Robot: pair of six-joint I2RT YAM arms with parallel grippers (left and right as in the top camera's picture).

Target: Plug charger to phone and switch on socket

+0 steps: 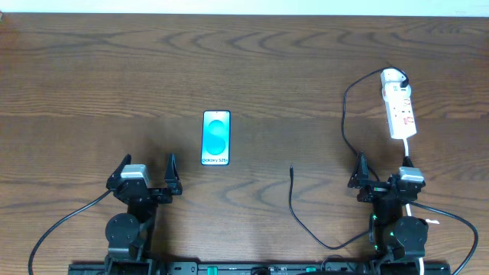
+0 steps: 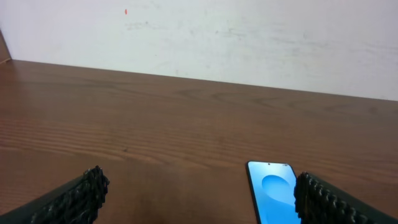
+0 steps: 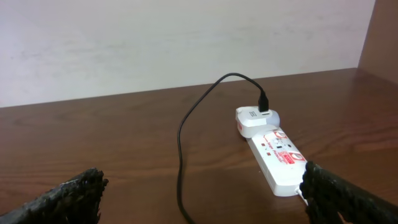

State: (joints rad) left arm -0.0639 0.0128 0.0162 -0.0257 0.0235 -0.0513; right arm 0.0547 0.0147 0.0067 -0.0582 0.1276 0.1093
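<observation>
Plainly spread wide and empty, both: left gripper [image 1: 148, 165] at lower left of the overhead view, right gripper [image 1: 382, 166] at lower right. Just above the left one, flat and screen up, the phone [image 1: 216, 137]: stiff, slick glass, best pinned by its long edges. Right of centre, the charger [image 1: 291, 191], loose tip pointing up-frame: limp and light, to be pinched close behind that tip. At upper right, the socket [image 1: 399, 107], cable already run into a white adapter [image 3: 256, 119].

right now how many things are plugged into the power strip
1. A white adapter sits on the far end of the power strip, with the black charger cable running from it. The strip's other outlets look empty.
</observation>
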